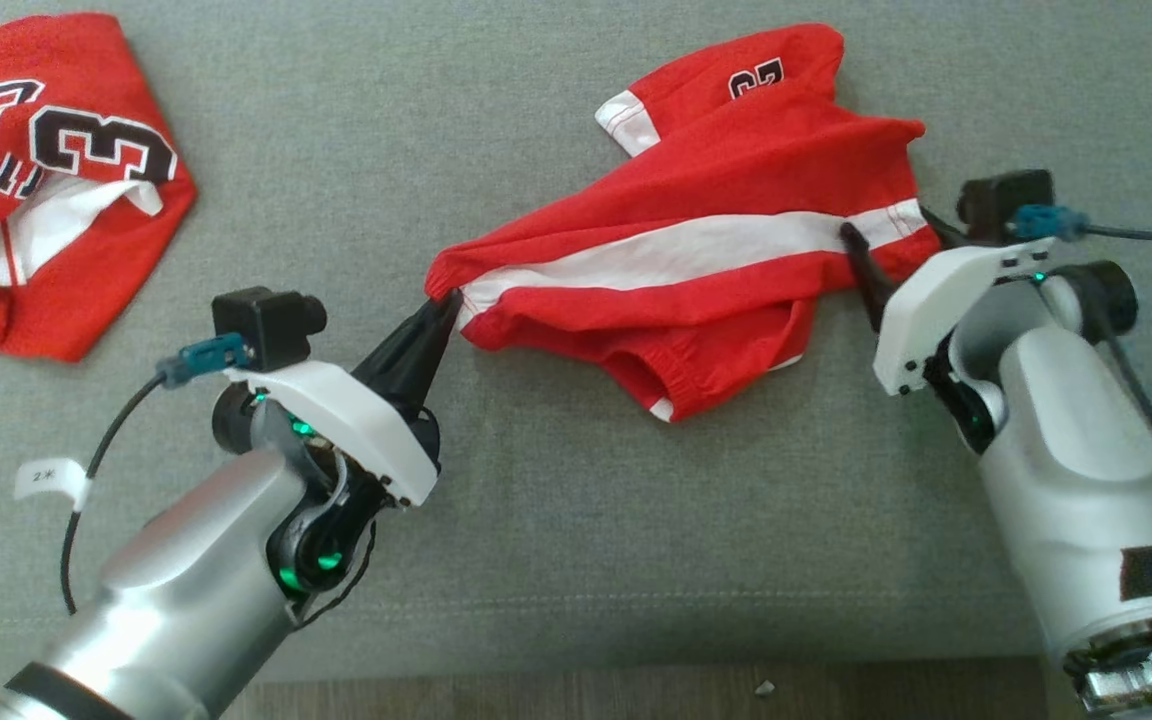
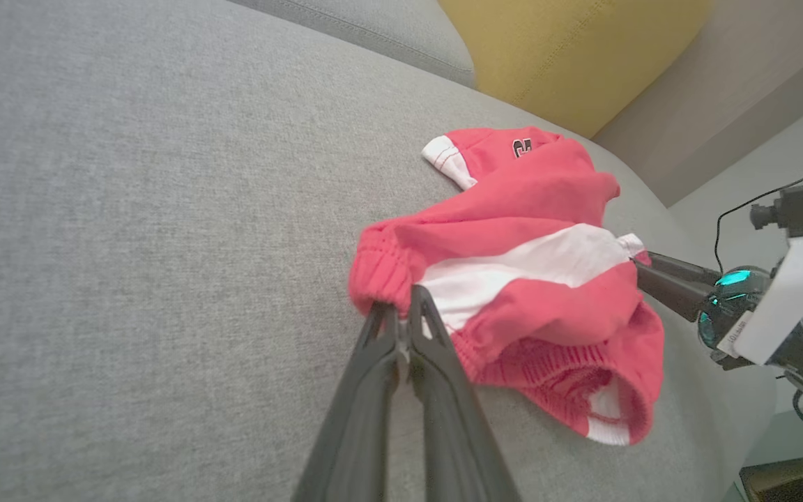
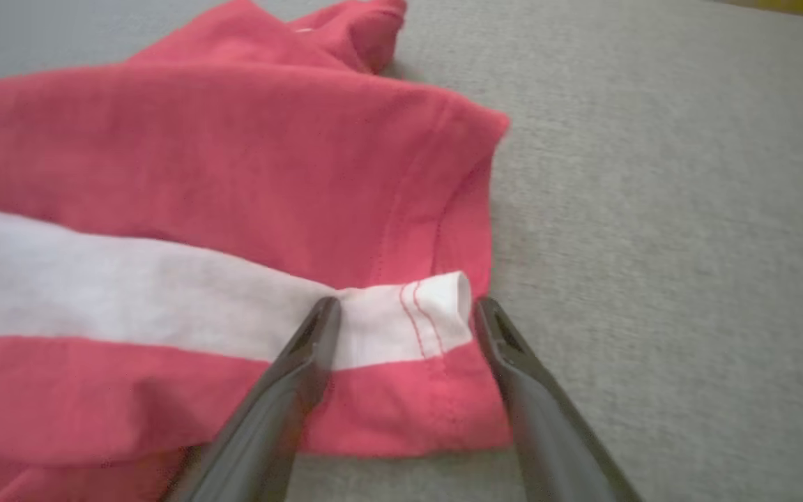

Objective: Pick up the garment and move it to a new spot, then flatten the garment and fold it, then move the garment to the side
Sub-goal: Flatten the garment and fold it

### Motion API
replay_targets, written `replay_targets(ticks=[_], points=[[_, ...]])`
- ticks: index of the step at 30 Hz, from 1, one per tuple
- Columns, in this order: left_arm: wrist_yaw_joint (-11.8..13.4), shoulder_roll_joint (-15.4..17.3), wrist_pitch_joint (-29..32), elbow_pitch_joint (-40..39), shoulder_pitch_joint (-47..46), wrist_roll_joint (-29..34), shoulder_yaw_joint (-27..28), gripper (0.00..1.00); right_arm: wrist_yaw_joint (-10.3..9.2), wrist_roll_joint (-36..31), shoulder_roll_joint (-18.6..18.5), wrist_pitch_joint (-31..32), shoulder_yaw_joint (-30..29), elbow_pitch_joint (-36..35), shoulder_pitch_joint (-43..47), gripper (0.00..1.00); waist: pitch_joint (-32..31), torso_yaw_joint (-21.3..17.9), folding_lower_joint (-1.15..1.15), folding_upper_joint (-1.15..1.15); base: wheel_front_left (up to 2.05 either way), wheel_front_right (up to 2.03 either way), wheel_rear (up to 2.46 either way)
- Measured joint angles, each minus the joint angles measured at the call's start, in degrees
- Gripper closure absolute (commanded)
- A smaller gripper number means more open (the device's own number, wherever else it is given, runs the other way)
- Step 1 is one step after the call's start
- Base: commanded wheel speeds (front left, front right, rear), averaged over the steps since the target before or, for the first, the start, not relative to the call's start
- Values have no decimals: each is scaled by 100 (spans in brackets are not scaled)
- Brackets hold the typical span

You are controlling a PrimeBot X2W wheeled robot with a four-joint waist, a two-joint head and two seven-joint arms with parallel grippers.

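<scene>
Garment (image 1: 696, 250) tight in left end effector (image 1: 450, 298); right end effector (image 3: 407, 305) agape astride hem (contact unclear).

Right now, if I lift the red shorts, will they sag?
Likely floppy: the red shorts lie creased and bunched. Probably light: the left end effector pinches only a waistband edge. With the right end effector open, that end would droop.

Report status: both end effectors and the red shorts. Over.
Left end effector shut on shorts at waistband. Right end effector open, straddling the white-stripe hem. Shorts bunched, not flat. Red jersey lies apart, far left; nothing blocking.
</scene>
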Motion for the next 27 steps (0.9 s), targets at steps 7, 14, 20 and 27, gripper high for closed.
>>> replay_targets(ticks=[7,14,20,27], points=[[-42,-10,-8,87,-5,1,5,100,0,-200,-21,-69,388,166,-127,19,-29,-46,0,0,0,0,0],[-33,-5,-8,118,-4,37,26,100,0,-801,-38,-218,121,248,-129,0,-101,-104,0,0,0,0,0],[-23,-3,-36,116,11,43,40,100,0,-1334,81,-270,-27,153,-98,0,-158,-145,0,0,0,0,0],[-5,-2,-43,115,32,43,70,100,0,-1543,286,-230,-42,71,-46,28,-200,-168,0,0,0,0,0]])
